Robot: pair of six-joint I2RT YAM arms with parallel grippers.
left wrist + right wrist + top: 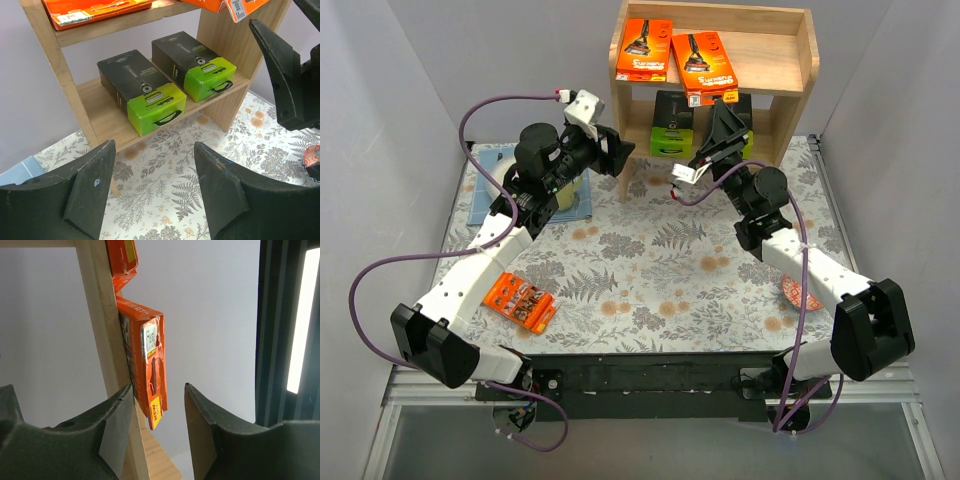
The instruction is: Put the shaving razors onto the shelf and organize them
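The wooden shelf [790, 70] stands at the back. Two orange razor packs lie on its top tier, one at the left [642, 50] and one [703, 65] overhanging the front edge. Two lime-green-and-black packs [145, 90] [197, 62] sit side by side on the lower tier. A third orange pack [520, 302] lies on the table near the left arm. My right gripper [725, 112] is open, and its jaws straddle the overhanging pack's end [147, 365] and the shelf board [105, 340]. My left gripper [155, 170] is open and empty, raised in front of the lower tier.
A blue mat [485, 195] with a pale yellow object lies at the back left under the left arm. A small red-and-white item [802, 293] lies by the right arm. A metal rail [830, 190] runs along the table's right edge.
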